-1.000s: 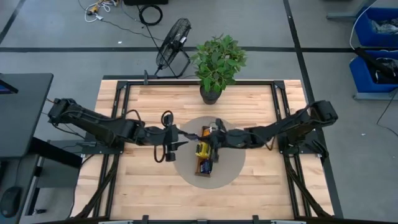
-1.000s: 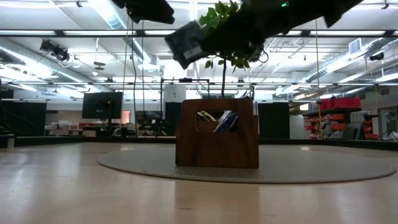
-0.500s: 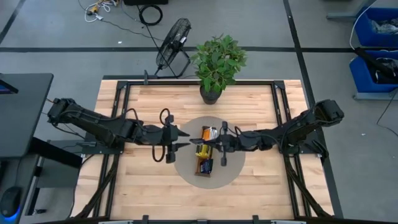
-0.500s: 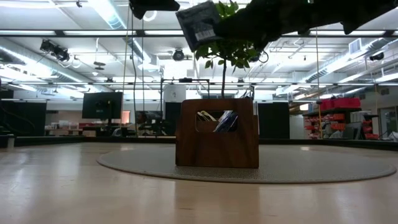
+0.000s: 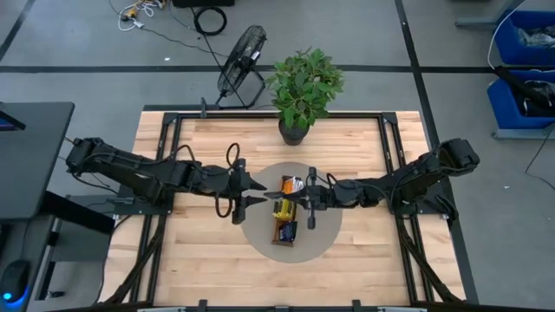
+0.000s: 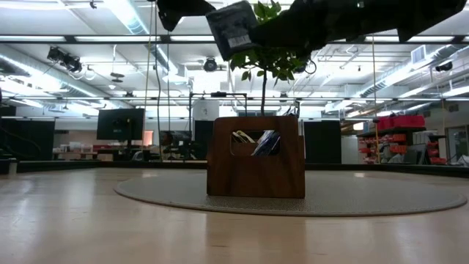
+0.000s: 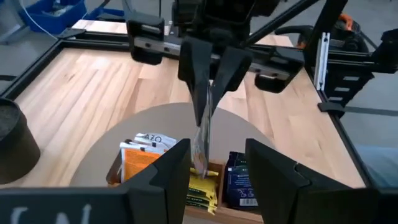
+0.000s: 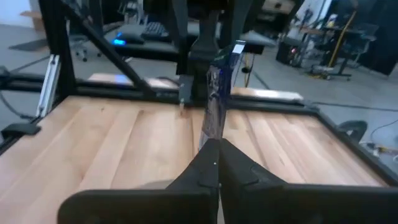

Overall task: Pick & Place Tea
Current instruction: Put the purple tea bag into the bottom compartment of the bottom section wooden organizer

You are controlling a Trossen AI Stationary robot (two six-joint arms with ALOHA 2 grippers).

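Left gripper (image 5: 253, 192) edges closer, jaws apart, empty. Right gripper (image 7: 208, 93) clamps navy sachet (image 8: 217, 99), lifted clear above tray (image 5: 285, 233). More sachets (image 7: 144, 155) below jaws; placement pending.

Dark navy tea sachet (image 8: 216, 102) held upright in air edge-on, orange, yellow and navy sachets (image 7: 148, 157) standing in wooden tray (image 5: 285, 232)

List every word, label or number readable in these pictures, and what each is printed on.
"AZO": partial letters on the white-topped orange sachet in the wooden tray.
White print on the navy sachet: too small to read.
Label on the sachet held by the right gripper: blurred.
Nothing else legible.
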